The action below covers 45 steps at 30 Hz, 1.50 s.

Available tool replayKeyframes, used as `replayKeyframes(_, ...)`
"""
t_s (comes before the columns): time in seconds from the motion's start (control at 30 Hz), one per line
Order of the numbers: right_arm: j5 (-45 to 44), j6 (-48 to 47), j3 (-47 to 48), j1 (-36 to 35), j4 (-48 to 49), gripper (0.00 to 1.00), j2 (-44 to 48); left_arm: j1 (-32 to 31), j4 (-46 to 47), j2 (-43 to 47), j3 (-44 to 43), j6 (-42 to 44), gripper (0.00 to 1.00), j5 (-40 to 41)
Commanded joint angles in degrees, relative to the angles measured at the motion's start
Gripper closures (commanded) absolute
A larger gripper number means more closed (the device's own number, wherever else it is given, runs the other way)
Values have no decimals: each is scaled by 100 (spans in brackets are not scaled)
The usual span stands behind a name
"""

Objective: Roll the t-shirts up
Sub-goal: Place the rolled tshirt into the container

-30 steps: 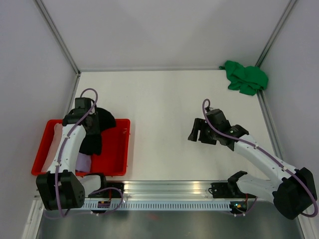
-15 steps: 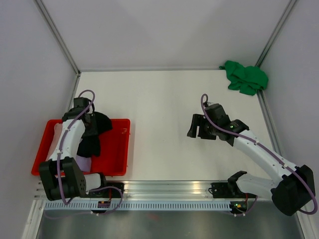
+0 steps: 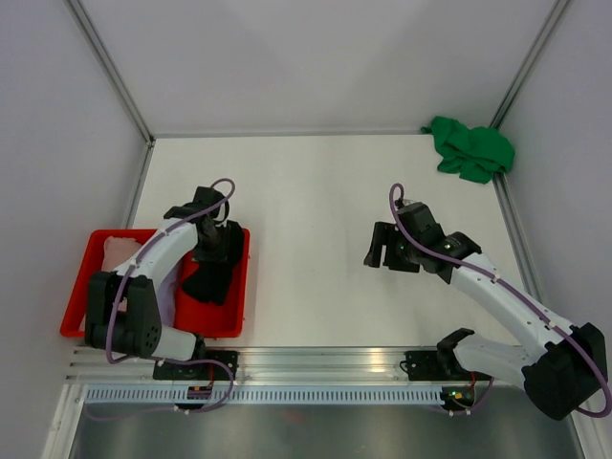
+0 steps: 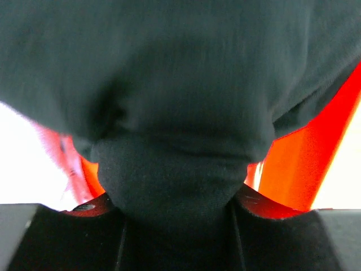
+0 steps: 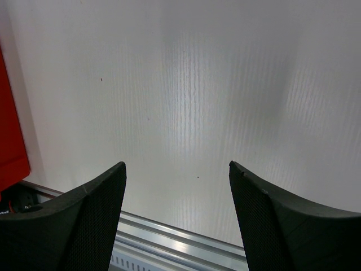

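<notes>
- The left gripper (image 3: 228, 251), clamped on the black soft cloth t-shirt (image 3: 210, 279), swung from the upper left of the red plastic tray (image 3: 234, 322) over to its right edge.
- The shirt dangled there, mostly inside the tray. By my reading it was heading for the tray's right part, with no rolling begun.
- The right gripper (image 3: 382, 251) barely shifted, its fingers apart over bare desk right of centre.

Overhead from behind, left wrist against black t-shirt (image 4: 180, 101), right above table (image 5: 197, 84), tray (image 5: 8, 141) shared
</notes>
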<state>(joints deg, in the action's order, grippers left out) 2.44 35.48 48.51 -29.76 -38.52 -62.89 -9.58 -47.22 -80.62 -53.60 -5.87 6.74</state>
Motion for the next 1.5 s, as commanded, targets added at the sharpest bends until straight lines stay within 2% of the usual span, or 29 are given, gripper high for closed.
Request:
replayKeyframes(0.0, -209, 117, 71, 14, -190, 21, 145, -61, 126, -331, -1, -213, 93, -331)
replayKeyframes(0.07, -410, 117, 114, 14, -296, 21, 198, -96, 126, -410, -18, -187, 93, -410)
replayKeyframes(0.13, -454, 99, 150, 14, -392, 21, 225, -131, 125, -454, -18, -169, 86, -472)
replayKeyframes(0.17, -489, 99, 193, 5, -419, 21, 234, -158, 117, -463, -18, -134, 79, -533)
replayKeyframes(0.2, -533, 90, 211, 5, -454, 21, 242, -236, 125, -472, -27, -134, 62, -551)
replayKeyframes(0.3, -578, 38, 281, 14, -498, 21, 216, -307, 126, -472, -27, -108, 46, -586)
replayKeyframes(0.4, -595, -33, 343, 14, -507, 21, 155, -298, -93, -499, -194, -107, 38, -630)
replayKeyframes(0.63, -569, -279, 580, 14, -498, 20, -126, -193, -814, -771, -774, -274, 38, -876)
replayKeyframes(0.73, -595, -340, 660, 14, -524, 21, -153, -167, -1025, -929, -888, -397, 45, -1086)
replayKeyframes(0.93, -517, -314, 765, 5, -411, 20, -162, -79, -1342, -1043, -897, -608, 46, -1376)
replayKeyframes(1.03, -262, -270, 756, 5, -69, 14, -276, -52, -1535, -834, -644, -652, 45, -1544)
replayKeyframes(1.07, -261, -253, 774, 5, 2, 12, -363, -52, -1562, -746, -521, -652, 43, -1579)
replayKeyframes(1.1, -122, -235, 774, -12, 98, 12, -416, -52, -1562, -658, -398, -670, 35, -1580)
replayKeyframes(1.17, 2, -218, 818, -65, 406, 11, -592, -52, -1466, -438, -273, -661, 27, -1623)
replayKeyframes(1.27, 46, -287, 1036, -266, 670, 11, -925, -52, -1456, -306, -536, -626, 20, -1615)
replayKeyframes(1.4, 46, -437, 1450, -513, 776, 12, -1356, -44, -1483, -156, -774, -635, 3, -1501)
replayKeyframes(1.47, 55, -472, 1626, -592, 802, 12, -1532, -9, -1544, -68, -774, -670, 0, -1439)
